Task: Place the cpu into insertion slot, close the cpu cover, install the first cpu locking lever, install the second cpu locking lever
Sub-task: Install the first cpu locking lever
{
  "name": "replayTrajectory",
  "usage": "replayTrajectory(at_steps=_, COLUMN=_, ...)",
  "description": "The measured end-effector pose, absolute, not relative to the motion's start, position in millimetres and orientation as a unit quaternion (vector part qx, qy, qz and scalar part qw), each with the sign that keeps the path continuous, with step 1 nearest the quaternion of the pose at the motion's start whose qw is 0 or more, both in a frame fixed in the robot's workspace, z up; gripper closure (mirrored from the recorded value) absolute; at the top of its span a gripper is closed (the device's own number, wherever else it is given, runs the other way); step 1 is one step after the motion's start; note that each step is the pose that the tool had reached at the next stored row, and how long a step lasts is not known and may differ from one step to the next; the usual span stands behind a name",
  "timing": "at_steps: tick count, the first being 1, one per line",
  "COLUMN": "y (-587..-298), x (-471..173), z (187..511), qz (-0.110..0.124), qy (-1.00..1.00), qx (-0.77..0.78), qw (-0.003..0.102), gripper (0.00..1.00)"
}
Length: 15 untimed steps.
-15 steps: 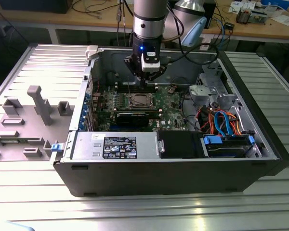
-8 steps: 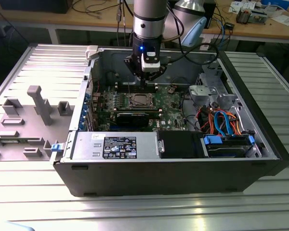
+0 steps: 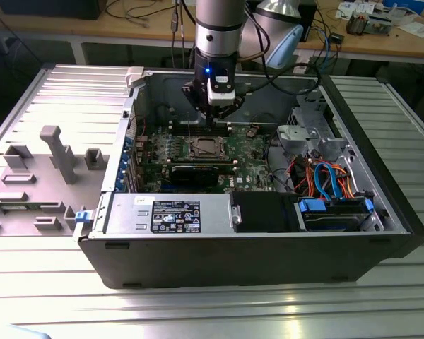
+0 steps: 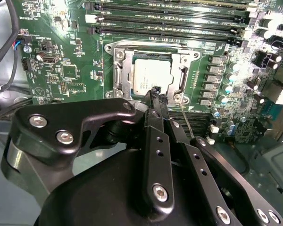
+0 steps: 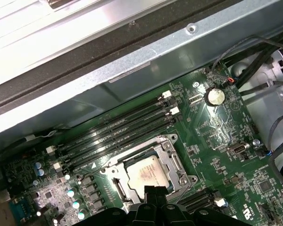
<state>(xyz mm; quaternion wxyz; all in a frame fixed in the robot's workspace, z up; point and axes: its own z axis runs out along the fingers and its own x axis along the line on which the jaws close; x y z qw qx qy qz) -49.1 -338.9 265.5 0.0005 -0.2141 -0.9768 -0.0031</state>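
Jaws: the gripper (image 4: 155, 92) has its two black fingers pressed together at the tips, and I can't spot anything pinched between them.

Gripper spot: a few centimetres above the insertion slot (image 4: 109, 49), about over its middle.

Cpu: the cpu (image 4: 150, 75) lies flat inside the insertion slot with its silver top up, and it looks square to it.

Cover: the cpu cover (image 4: 122, 70) is down over the slot with the chip showing through its window (looks closed to me, but I can't swear it's fully flat).

Lever: a thin metal rod (image 4: 187, 123) runs just beside the fingers, off one edge of the slot. My guess is it's a locking lever that isn't latched yet. I can't tell whether the tips touch it.

Neighbours: the memory slots (image 4: 170, 19) sit just past both sides of the insertion slot.

Risk 1: the rod is skinny and springy, so closed tips pushing on it could slide off and jab the green board (image 4: 61, 56) beside the slot.

Risk 2: if the cover isn't seated, forcing a lever down could load the chip unevenly and hurt the pins underneath.

Risk 3: a sideways push could let the lever miss its catch and spring up.
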Motion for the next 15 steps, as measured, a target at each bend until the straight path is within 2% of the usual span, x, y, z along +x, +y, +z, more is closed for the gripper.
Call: replayTrajectory(at_steps=15, y=-338.9, x=-49.3, z=265.5, qz=-0.003, qy=-0.985, qx=-0.175, qw=0.001, gripper=0.89)
